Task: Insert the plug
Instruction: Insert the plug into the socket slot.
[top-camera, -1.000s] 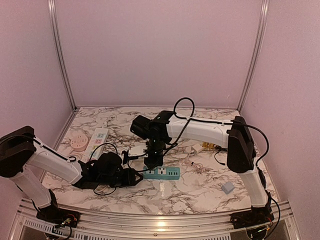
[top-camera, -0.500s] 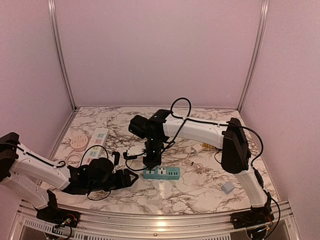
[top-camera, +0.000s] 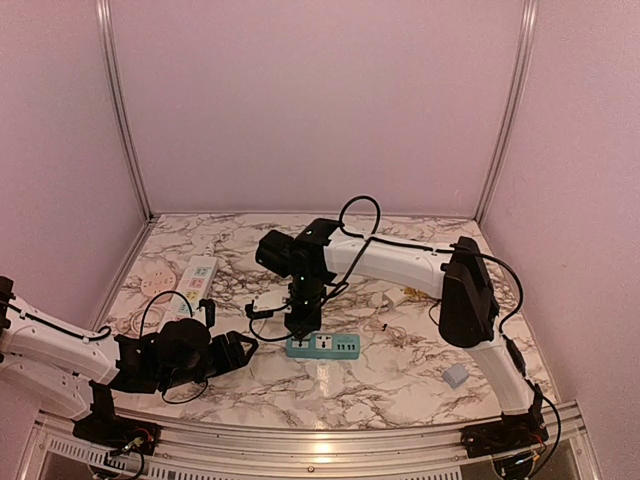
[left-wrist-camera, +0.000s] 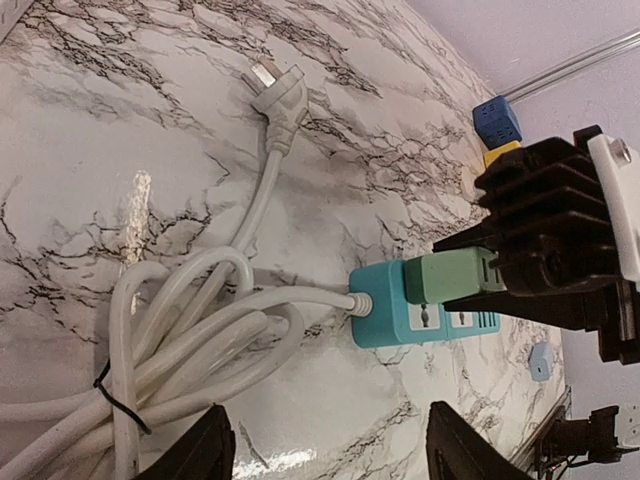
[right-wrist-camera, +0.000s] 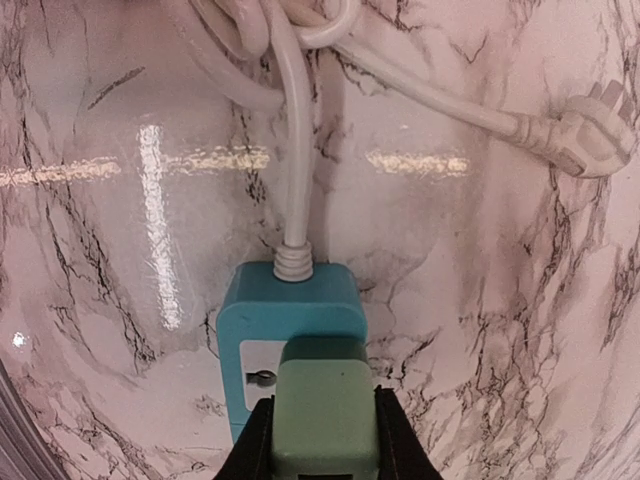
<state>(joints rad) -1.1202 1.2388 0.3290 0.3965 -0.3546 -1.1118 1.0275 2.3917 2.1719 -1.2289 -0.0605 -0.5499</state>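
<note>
The green plug (right-wrist-camera: 325, 410) stands on the teal power strip (right-wrist-camera: 290, 305), over the socket at its cable end; no prongs show. My right gripper (right-wrist-camera: 325, 445) is shut on the green plug from above, one finger on each side. From the left wrist view the plug (left-wrist-camera: 450, 277) meets the strip (left-wrist-camera: 395, 318) under the black right gripper (left-wrist-camera: 545, 250). My left gripper (left-wrist-camera: 325, 455) is open and holds nothing, set back from the strip near its coiled white cable (left-wrist-camera: 190, 330). From the top, the left gripper (top-camera: 235, 350) lies left of the strip (top-camera: 323, 346).
A loose white plug (left-wrist-camera: 283, 92) ends the strip's cable. A white power strip (top-camera: 195, 280) and a pink round socket (top-camera: 157, 285) lie at the back left. A grey-blue block (top-camera: 456, 376) sits at the front right, with small yellow parts (top-camera: 415, 293) behind the strip.
My left arm has drawn back to the left and away from the strip, and its jaws have opened wider. The right gripper stays shut on the plug at the strip.
</note>
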